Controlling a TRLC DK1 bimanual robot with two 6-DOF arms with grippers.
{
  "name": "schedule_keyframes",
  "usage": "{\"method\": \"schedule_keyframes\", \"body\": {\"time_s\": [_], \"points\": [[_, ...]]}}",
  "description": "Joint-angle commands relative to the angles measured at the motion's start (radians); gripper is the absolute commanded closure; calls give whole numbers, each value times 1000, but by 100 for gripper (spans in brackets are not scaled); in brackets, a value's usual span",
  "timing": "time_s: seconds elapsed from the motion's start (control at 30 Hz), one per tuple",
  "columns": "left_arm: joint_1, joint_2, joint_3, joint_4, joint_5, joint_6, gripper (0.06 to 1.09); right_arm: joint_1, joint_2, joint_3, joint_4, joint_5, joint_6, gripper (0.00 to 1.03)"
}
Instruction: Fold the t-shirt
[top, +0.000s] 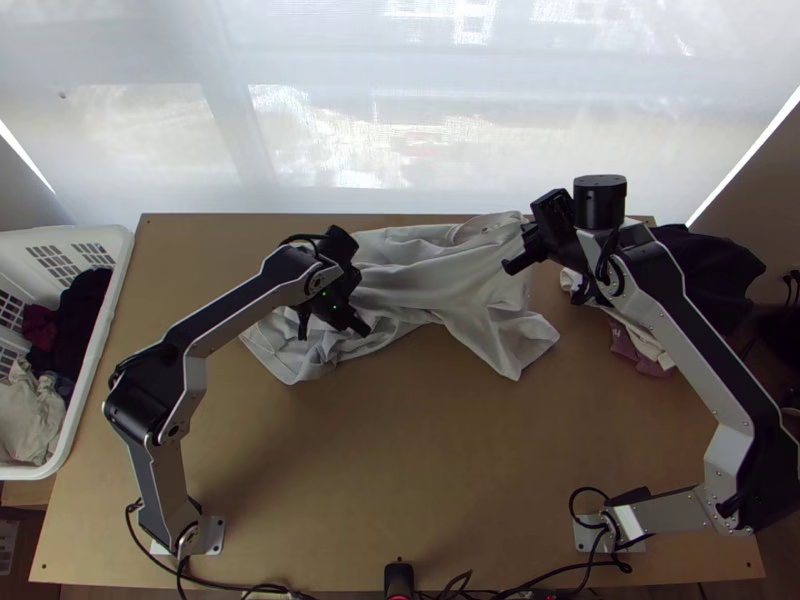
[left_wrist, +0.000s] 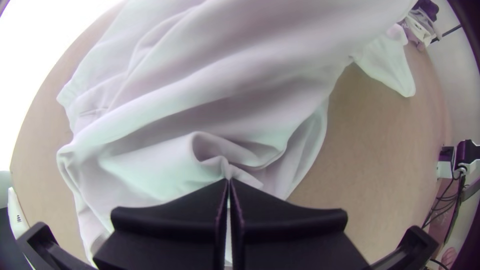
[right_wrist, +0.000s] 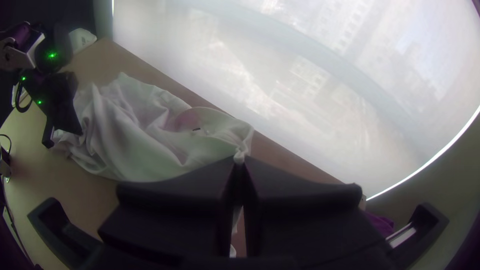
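Observation:
The white t-shirt lies bunched and creased along the table's far side, a corner hanging toward the near side. My left gripper is over its left part; in the left wrist view the left gripper is shut on a small fold of the t-shirt. At the shirt's far right stands my right gripper. In the right wrist view the right gripper is shut on a gathered bit of the t-shirt, near what looks like the neck opening with a small dark label.
A white basket with clothes stands beyond the table's left edge. More clothes, dark, cream and mauve, lie at the right beneath the right arm. The wooden table shows bare wood on the near side of the shirt.

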Motion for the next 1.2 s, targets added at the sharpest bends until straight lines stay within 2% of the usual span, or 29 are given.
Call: {"method": "schedule_keyframes", "body": {"time_s": [0.0, 0.47, 0.67, 1.17], "points": [[24, -39, -6, 2, 0, 8, 105, -1, -6, -3, 1, 0, 0, 100], [91, -331, 4, 0, -30, 57, 105, -32, -42, 31, -1, 0, 7, 100], [135, -447, 25, 3, -80, 83, 105, -55, -80, 80, -16, 0, -14, 100], [332, -670, 77, 156, -105, 89, 105, -110, -227, 190, -93, 40, -26, 100]]}}
